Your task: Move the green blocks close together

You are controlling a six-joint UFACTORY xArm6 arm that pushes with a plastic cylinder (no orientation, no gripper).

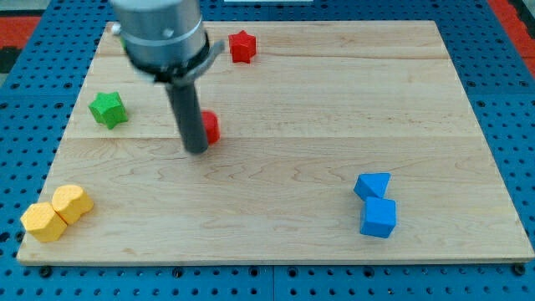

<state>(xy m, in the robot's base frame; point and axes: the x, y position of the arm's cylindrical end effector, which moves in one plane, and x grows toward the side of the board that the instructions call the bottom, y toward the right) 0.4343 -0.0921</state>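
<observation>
One green star-shaped block (pixel 108 109) lies at the view's left on the wooden board (pixel 292 100). Part of a second green block shows at the top left; the rest is hidden behind the arm. My tip (pixel 196 150) rests on the board to the right of the green star, a good way from it. A red block (pixel 210 127) sits just right of the rod, partly hidden by it, touching or nearly touching.
A red star block (pixel 242 46) lies near the view's top. Two yellow blocks (pixel 55 212) sit together at the bottom left corner. A blue block (pixel 372 185) and a blue cube (pixel 378 217) touch at the lower right. The arm's grey body (pixel 160 33) covers the top left.
</observation>
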